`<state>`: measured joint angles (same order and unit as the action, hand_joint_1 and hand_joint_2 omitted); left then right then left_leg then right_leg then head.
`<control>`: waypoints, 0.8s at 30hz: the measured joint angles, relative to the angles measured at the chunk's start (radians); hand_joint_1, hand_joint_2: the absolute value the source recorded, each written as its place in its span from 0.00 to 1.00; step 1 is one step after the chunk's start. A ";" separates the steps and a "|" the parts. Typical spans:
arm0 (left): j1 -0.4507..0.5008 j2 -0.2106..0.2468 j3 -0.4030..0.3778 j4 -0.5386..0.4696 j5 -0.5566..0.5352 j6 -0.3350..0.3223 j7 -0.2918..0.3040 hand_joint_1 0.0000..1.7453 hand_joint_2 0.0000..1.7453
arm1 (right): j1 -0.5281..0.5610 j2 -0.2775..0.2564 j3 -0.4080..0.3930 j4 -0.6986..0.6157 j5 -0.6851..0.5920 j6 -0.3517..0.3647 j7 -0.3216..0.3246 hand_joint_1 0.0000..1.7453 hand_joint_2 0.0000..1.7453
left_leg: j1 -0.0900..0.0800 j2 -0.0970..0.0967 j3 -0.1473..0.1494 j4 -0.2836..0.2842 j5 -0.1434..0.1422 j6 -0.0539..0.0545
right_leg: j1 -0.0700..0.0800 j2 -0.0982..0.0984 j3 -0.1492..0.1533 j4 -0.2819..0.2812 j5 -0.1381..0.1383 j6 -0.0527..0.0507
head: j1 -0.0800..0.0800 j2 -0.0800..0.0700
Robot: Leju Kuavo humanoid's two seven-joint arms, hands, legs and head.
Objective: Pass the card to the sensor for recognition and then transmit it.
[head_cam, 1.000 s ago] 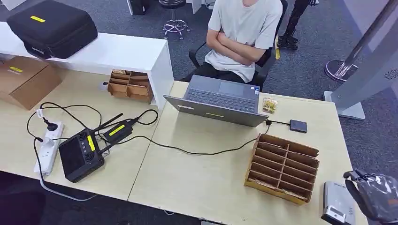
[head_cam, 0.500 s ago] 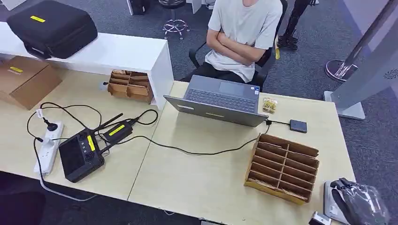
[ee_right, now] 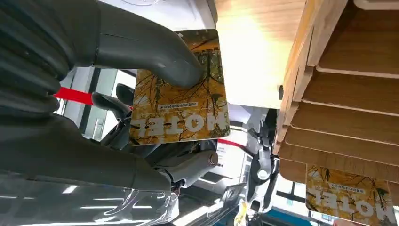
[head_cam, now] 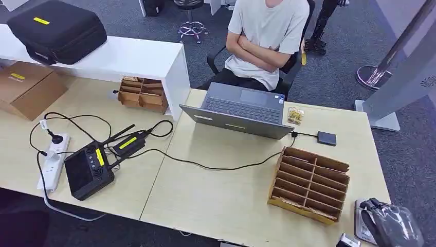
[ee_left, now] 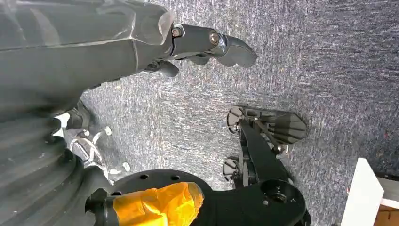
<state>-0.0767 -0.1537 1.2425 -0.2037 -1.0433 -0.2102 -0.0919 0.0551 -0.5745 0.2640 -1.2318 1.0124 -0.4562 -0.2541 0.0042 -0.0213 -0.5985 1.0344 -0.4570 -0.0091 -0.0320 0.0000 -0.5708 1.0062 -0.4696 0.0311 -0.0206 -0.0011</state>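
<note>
1. The right robot hand pinches a yellow hotel key card, its thumb pressed on the card's face and darker fingers behind it.
2. In the head view this right robot hand sits at the counter's near right corner, over a grey card sensor, just beside the slotted cardboard card rack.
3. A second matching card stands in one slot of the rack.
4. The left robot hand hangs over grey carpet, fingers curled in and holding nothing.
5. A person with folded arms sits behind an open laptop.
</note>
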 joint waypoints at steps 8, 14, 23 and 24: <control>0.000 0.000 0.000 0.000 -0.001 0.000 0.000 0.00 1.00 | 0.000 0.006 0.005 0.013 0.000 0.000 0.000 1.00 1.00 | 0.000 0.000 0.000 0.000 0.000 0.000 | 0.000 0.000 0.000 0.000 0.000 0.000 | 0.000 0.000; 0.000 0.000 0.000 0.000 -0.004 -0.003 0.000 0.00 1.00 | -0.006 0.007 0.021 0.020 0.002 0.003 -0.003 1.00 1.00 | 0.000 0.000 0.000 0.000 0.000 0.000 | 0.000 0.000 0.000 0.000 0.000 0.000 | 0.000 0.000; -0.002 0.005 0.000 0.000 -0.022 -0.012 0.000 0.00 1.00 | -0.190 0.007 0.056 -0.066 -0.050 0.079 -0.045 1.00 1.00 | 0.000 0.004 0.000 0.000 0.002 -0.001 | 0.000 0.004 -0.001 0.001 0.003 -0.001 | 0.000 0.000; -0.002 0.005 0.000 0.000 -0.025 -0.012 0.000 0.00 1.00 | -0.227 0.006 0.063 -0.077 -0.061 0.089 -0.047 1.00 1.00 | 0.000 0.005 0.000 0.000 0.003 -0.002 | 0.000 0.005 -0.001 0.001 0.004 -0.001 | 0.000 0.000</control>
<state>-0.0792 -0.1484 1.2425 -0.2037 -1.0681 -0.2220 -0.0919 -0.1719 -0.5688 0.3270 -1.3085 0.9517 -0.3669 -0.3014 0.0043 -0.0166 -0.5990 1.0341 -0.4539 -0.0107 -0.0320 0.0045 -0.5721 1.0069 -0.4658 0.0305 -0.0210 -0.0011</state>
